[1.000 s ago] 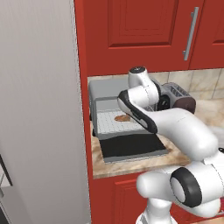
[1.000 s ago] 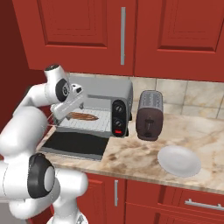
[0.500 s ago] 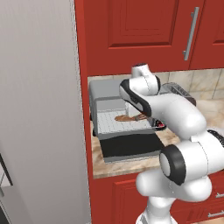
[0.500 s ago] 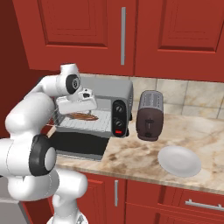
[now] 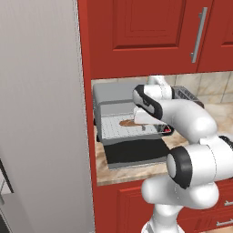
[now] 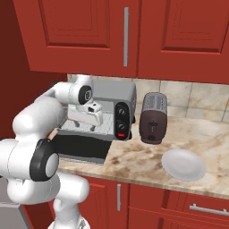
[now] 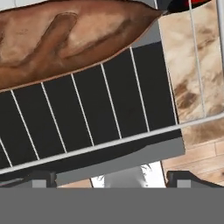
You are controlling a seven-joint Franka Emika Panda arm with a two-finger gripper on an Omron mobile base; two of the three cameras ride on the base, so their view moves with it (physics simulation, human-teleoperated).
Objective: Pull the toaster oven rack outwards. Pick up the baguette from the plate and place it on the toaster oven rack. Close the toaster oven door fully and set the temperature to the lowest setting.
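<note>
Lying on the pulled-out toaster oven rack (image 7: 109,127), the baguette (image 7: 70,35) is seen close up in the hand view, its brown crust stretched across the thin wires above the dark glass of the lowered toaster oven door (image 5: 134,154). In the left base view the baguette (image 5: 127,123) rests toward the right part of the rack (image 5: 116,128), which projects from the cavity of the toaster oven (image 5: 109,98) over the door folded flat on the counter (image 6: 147,163). The gripper (image 7: 111,177) is held just above the rack's front edge, its two dark fingertips (image 7: 41,178) spread as wide apart as they go, with nothing clasped between them; the baguette is left untouched beyond them. In the right base view the hand (image 6: 89,115) is seen in front of the oven opening, beside the panel with two black knobs (image 6: 120,111) and a red button (image 6: 120,133). A dark-brown slot toaster (image 6: 153,118) stands just right of the oven, and a white plate (image 6: 183,164) lies bare on the counter farther right
</note>
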